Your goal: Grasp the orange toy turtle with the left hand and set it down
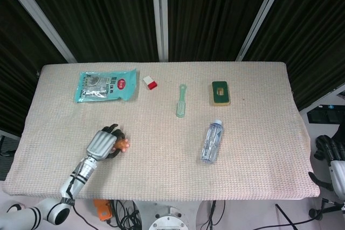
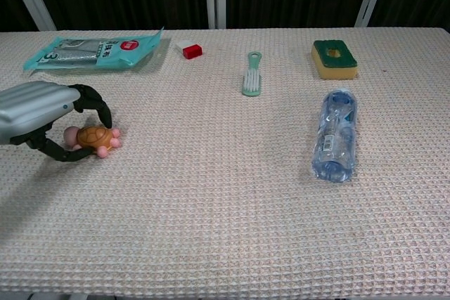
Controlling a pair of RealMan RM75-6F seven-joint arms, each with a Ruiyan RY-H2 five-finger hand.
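Orange toy turtle (image 2: 93, 138) lies on the table (image 2: 225, 230) at the left of the frame, inside the curl of the left robot hand (image 2: 43, 118), whose dark fingers (image 2: 95, 103) arch loosely around it. Whether they touch it is unclear. The right robot hand (image 1: 330, 154) hangs off the table's lower right; its state is unclear.

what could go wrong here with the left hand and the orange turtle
The left robot hand has its dark fingers arched over the small orange toy turtle, which lies on the beige woven tablecloth. Whether they touch it is unclear. Risks: a withdrawing finger may snag and drag or flip the turtle, or a loose grip could let it slip.
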